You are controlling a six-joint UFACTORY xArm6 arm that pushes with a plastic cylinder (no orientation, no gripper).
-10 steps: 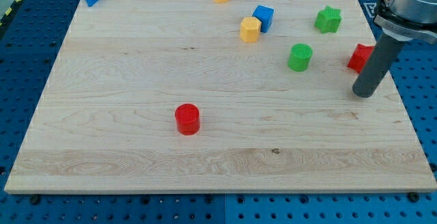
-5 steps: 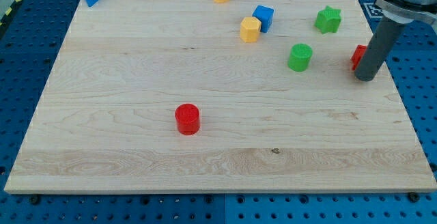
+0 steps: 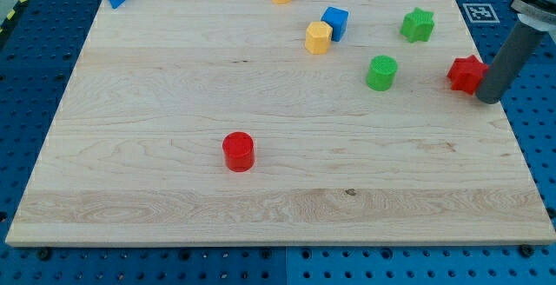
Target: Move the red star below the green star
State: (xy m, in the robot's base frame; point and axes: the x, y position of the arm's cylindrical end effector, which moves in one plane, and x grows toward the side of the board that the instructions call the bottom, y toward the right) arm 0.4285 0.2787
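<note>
Presently my tip stands just right of the red star, apparently positioned to push it leftward beneath the green star; no pincer fitted.

You'll find the red star lying flat near the board's right edge, below and to the view's right of the green star, well apart from it. The green star sits upright, undisturbed-looking.
</note>
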